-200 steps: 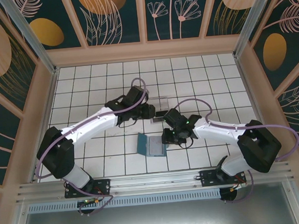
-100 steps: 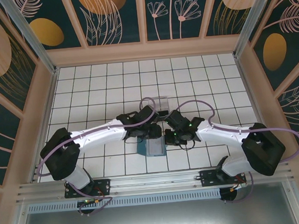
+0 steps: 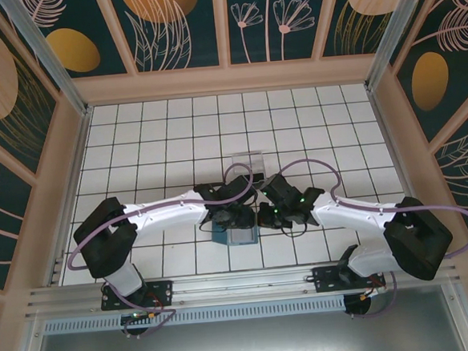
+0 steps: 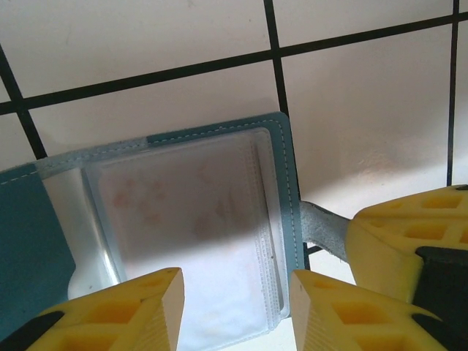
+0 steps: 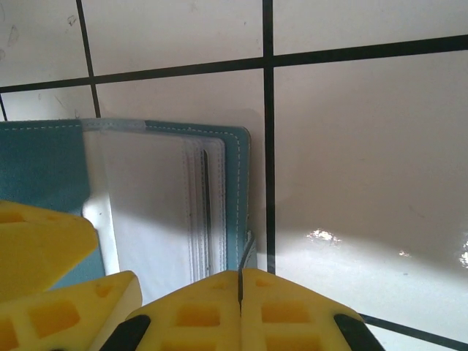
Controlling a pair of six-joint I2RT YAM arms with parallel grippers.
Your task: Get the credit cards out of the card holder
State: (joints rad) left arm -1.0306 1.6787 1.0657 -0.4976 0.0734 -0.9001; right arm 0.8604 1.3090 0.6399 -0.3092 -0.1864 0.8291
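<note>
Card holder (image 3: 238, 235) lying open on the tiled table (image 3: 135, 134), at 6 o'clock from the clear box (image 3: 247, 160). Left gripper (image 4: 235, 307) released, its fingers astride the clear sleeve. Right gripper (image 5: 240, 292), at the holder's 3 o'clock edge, clenched on its grey closure strap.

1. One card holder (image 4: 183, 219) is lying unfolded on the desk (image 3: 311, 122), beneath both hands.
2. One pale grey holder strap (image 4: 322, 232) is sitting pinched in the right hand (image 5: 240, 311).
3. One clear box (image 3: 247, 160) is standing just beyond the hands.
4. Two hands are hovering; the left hand (image 4: 234, 311) is gaping.
</note>
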